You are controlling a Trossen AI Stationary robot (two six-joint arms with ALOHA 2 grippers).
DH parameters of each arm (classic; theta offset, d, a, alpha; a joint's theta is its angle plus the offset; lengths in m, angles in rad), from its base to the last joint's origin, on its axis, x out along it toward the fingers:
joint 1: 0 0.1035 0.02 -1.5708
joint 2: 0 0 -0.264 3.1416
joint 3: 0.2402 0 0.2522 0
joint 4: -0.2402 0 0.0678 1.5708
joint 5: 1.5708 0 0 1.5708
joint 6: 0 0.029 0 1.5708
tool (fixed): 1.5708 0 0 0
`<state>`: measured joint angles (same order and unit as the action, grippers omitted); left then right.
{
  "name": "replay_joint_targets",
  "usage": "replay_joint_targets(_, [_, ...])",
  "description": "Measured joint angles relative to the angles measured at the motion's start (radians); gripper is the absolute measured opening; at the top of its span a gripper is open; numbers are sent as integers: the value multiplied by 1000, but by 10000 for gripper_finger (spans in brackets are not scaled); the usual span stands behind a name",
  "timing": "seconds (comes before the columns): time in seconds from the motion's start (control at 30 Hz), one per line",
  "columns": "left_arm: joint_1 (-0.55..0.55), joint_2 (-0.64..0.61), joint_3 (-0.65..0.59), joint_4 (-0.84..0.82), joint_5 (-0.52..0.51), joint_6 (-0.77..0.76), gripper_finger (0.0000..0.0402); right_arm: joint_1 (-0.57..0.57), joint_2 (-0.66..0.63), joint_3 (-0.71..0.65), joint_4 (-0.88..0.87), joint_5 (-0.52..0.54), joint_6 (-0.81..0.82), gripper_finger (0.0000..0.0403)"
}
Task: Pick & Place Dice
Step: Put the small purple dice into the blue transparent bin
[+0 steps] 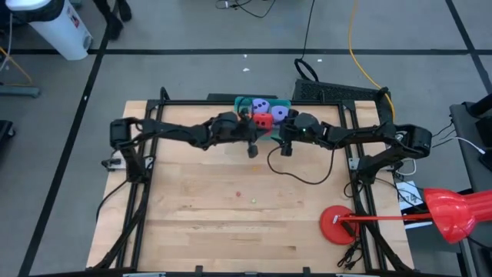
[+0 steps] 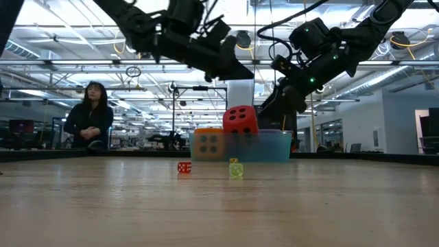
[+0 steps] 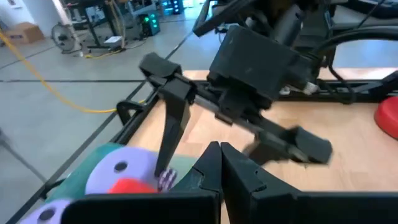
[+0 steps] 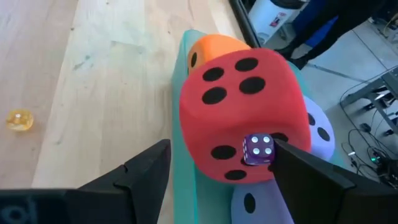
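Observation:
A teal container (image 1: 244, 102) at the table's far middle holds the big soft dice: two lavender ones (image 1: 261, 105), (image 1: 280, 114), an orange one (image 2: 208, 143) and a red one (image 4: 239, 112) on top of them. A tiny purple die (image 4: 258, 149) lies on the red die's top face. My right gripper (image 4: 221, 146) is open over the red die, one finger on each side of that face. My left gripper (image 3: 221, 163) is shut and empty, just on the near-left side of the container (image 1: 252, 148). My right gripper is open and points mostly sideways at the red die. The tiny purple die (image 3: 166, 179) sits right beside the tip of one finger (image 4: 292, 163). I cannot tell whether that finger touches it.
A tiny red die (image 2: 184, 167) and a tiny yellow die (image 2: 236, 169) lie on the bare wood in the table's middle. A black cable (image 1: 296, 175) loops below the right gripper. A flat red disc (image 1: 336, 225) lies near the right front. A person (image 2: 89, 116) stands beyond the table.

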<state>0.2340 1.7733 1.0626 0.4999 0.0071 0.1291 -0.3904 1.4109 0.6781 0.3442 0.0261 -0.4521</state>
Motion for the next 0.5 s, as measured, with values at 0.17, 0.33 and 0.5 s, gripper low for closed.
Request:
replay_joint_targets(0.17, [25, 84, 104, -52, 21, 19, 3, 0, 0, 0, 43, 0, 31, 265])
replay_joint_targets(0.33, [36, 146, 193, -137, 21, 35, 4, 0, 0, 0, 40, 1, 49, 265])
replay_joint_targets(0.5, [47, 176, 229, -178, 21, 35, 5, 0, 0, 0, 37, 2, 50, 265])
